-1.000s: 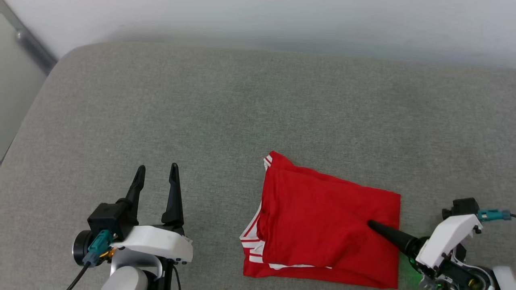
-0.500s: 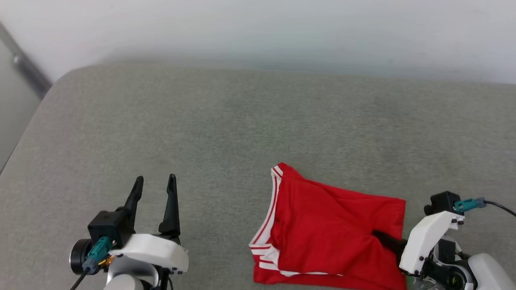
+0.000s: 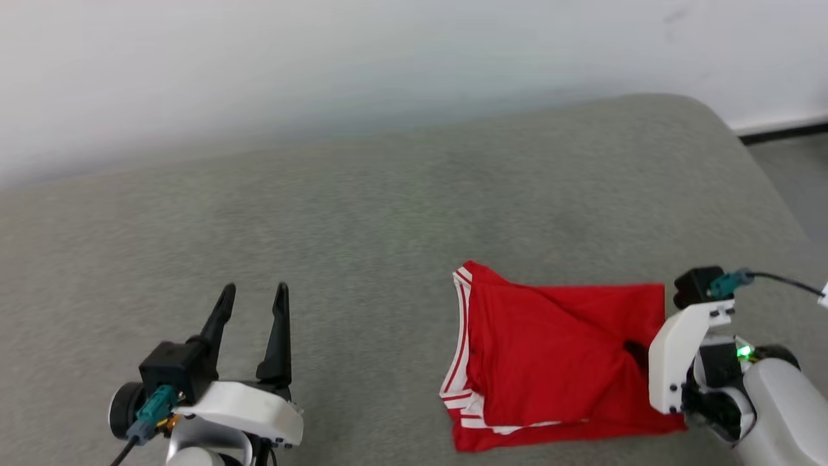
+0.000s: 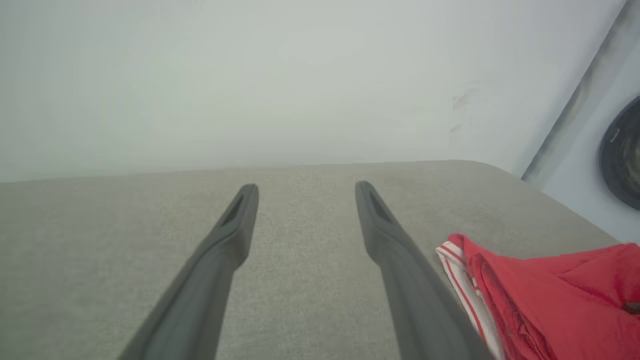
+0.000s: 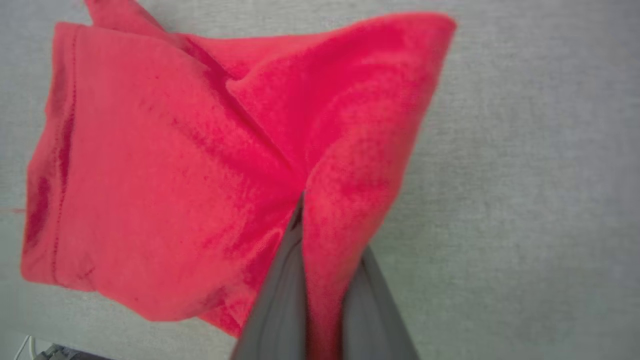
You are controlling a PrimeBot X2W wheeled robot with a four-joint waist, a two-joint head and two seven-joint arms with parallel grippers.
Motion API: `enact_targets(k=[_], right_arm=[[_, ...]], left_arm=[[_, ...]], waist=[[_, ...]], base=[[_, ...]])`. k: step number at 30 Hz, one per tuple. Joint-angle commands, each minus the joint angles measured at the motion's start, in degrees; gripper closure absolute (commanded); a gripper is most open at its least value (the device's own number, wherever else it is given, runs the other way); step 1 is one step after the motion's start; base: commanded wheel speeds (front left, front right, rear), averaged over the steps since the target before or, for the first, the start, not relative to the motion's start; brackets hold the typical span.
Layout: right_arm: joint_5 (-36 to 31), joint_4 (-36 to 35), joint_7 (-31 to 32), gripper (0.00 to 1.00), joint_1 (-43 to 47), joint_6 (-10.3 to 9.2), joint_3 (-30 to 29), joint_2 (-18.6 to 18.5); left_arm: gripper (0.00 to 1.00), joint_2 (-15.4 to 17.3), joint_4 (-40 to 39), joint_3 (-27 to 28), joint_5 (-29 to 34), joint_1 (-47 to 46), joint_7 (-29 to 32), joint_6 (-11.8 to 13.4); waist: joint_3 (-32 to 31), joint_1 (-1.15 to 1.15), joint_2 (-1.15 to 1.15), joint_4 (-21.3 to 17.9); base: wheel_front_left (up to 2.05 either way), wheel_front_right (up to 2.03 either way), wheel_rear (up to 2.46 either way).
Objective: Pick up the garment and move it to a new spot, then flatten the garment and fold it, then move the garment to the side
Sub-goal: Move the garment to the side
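The garment (image 3: 556, 362) lies folded into a compact red packet on the near right of the grey cushion (image 3: 362, 213), its striped trim (image 3: 460, 349) along the left edge. The right gripper (image 3: 635, 351) comes in from the right side and is clamped on a ridge of red cloth near that edge; in the right wrist view the fabric rises in a peak between the two dark fingers (image 5: 280, 300), with creases fanning out from the pinch. Gripping at the side nearest the arm looks like the way to carry or drag the folded packet off to the side, which is probably the step in hand. How many layers are caught is hard to tell, since cloth covers the fingertips; if only the top one is held, the fold could open when it moves. The left gripper (image 3: 254, 290) hangs over bare cushion at the near left, jaws wide and empty, well apart from the garment and out of its path.
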Motion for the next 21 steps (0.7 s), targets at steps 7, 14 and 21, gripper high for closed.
enact_targets(k=[7, 14, 21], right_arm=[[-4.2, 4.4, -7.2, 1.0, -10.6, -0.04, -0.8, -0.7], [-9.7, 12.9, -15.5, 1.0, -20.9, -0.05, -4.7, -4.8], [-14.1, 20.6, -23.1, 1.0, -29.8, -0.05, -13.9, -9.0]], left_arm=[[0.0, 1.9, -3.2, -0.8, 2.9, -6.9, 1.9, -0.8], [0.0, 3.6, -4.8, -2.3, 6.1, -15.9, 4.9, -2.9], [0.0, 4.3, -6.1, -3.5, 8.6, -23.0, 6.2, -4.7]], waist=[[11.3, 0.0, 0.0, -12.7], [21.0, 0.0, 0.0, -12.2], [28.7, 0.0, 0.0, -8.7]], base=[[0.0, 0.0, 0.0], [0.0, 0.0, 0.0], [0.0, 0.0, 0.0]])
